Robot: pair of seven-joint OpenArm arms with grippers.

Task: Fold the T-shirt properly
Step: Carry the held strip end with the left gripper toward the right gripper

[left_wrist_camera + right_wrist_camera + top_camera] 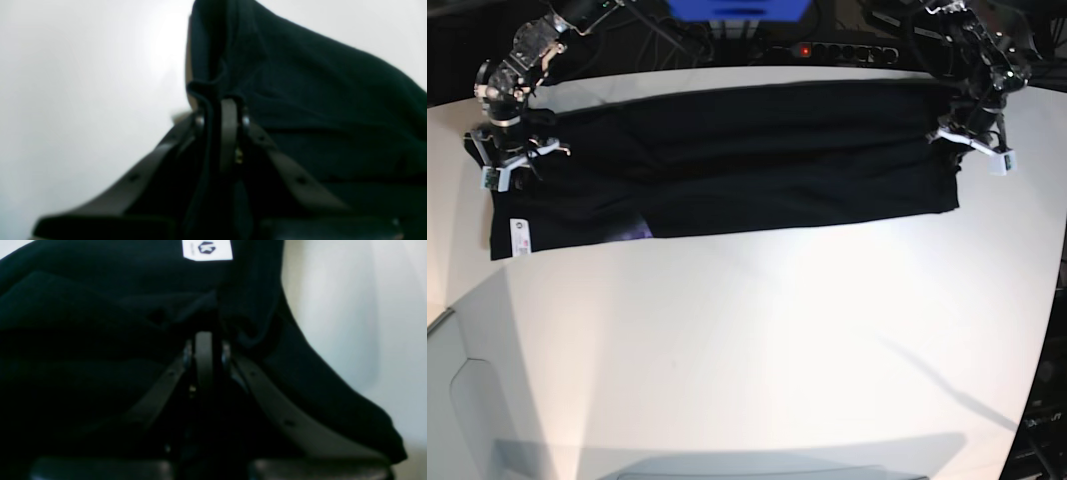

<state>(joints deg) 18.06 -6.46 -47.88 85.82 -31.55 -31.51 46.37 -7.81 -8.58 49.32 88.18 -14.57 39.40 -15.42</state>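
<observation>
The black T-shirt (747, 160) lies as a long folded band across the far part of the white table (757, 340). Its white label (518, 237) and a bit of purple print (632, 233) show near the left end. My left gripper (955, 140) is at the band's right end. In the left wrist view its fingers (228, 126) stand together, pinching a raised fold of the T-shirt (317, 100). My right gripper (512, 162) is at the left end. In the right wrist view it (204, 340) is shut amid bunched cloth (83, 323), below the label (206, 249).
Behind the table's far edge lie a power strip (827, 50), cables and a blue object (737, 8). The table's rounded front left corner (457, 300) borders a lower grey surface.
</observation>
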